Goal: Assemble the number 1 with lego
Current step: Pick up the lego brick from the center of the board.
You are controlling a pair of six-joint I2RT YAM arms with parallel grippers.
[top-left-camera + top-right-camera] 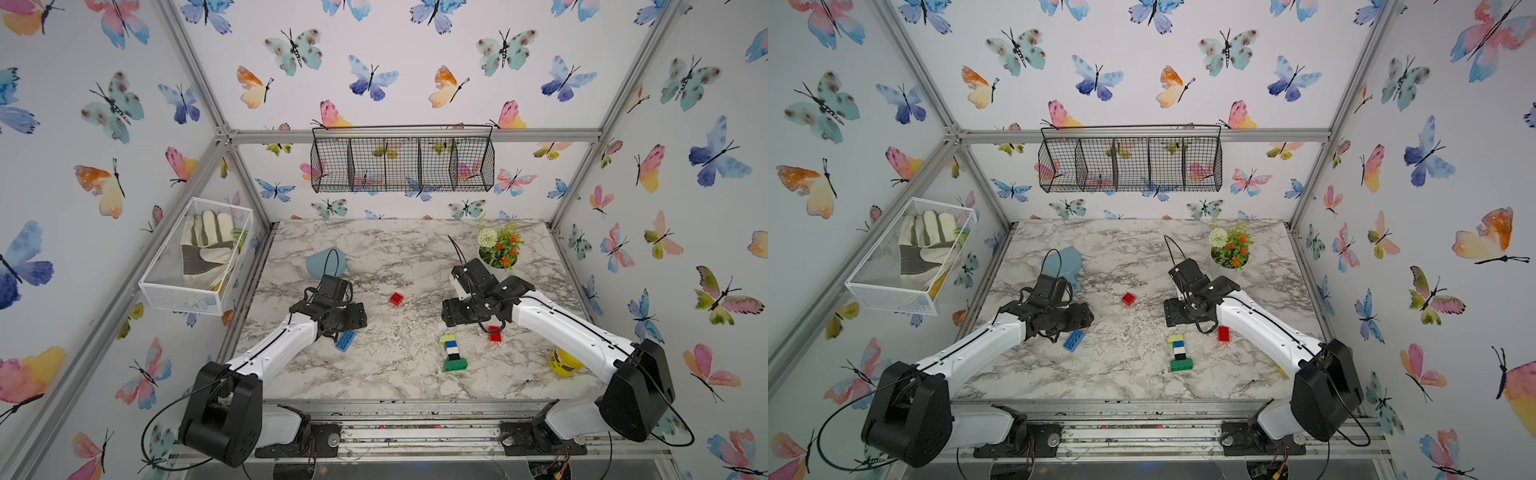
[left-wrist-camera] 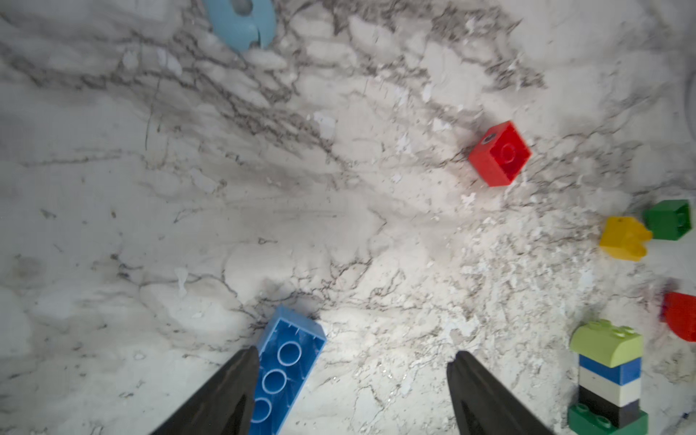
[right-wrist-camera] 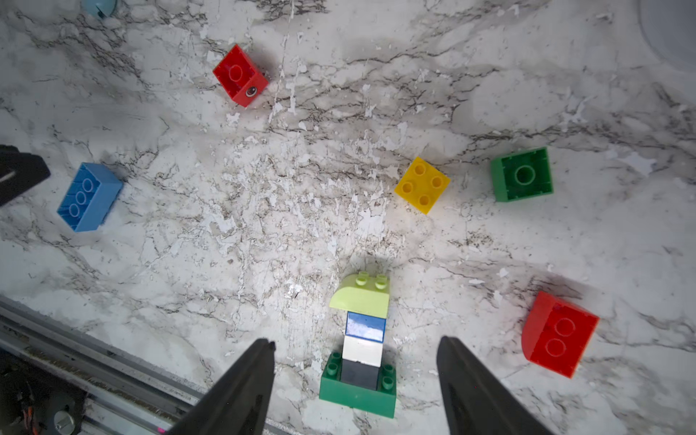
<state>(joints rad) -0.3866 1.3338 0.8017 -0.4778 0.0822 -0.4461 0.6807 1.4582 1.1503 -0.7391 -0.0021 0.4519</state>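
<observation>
A lego stack [image 1: 452,353] [image 1: 1180,353] lies flat on the marble table: green base, then black, white, blue and a lime curved brick. My right gripper [image 3: 357,341] hangs open over it, one finger on either side, not touching. My left gripper [image 2: 356,354] is open; a blue oblong brick [image 2: 286,369] [image 1: 345,340] lies underside up beside one finger. A red square brick [image 1: 396,299] [image 3: 240,75] sits mid-table. A red curved brick [image 1: 494,334] [image 3: 559,333] lies by the right arm. A yellow brick [image 3: 422,185] and a green brick [image 3: 522,175] show only in the wrist views.
A pale blue scoop [image 1: 326,262] lies behind the left arm. A flower pot [image 1: 498,249] stands at the back right and a yellow round object [image 1: 563,362] under the right arm. A metal rail [image 3: 75,357] runs along the table's front edge. Wire baskets [image 1: 403,164] hang on the walls.
</observation>
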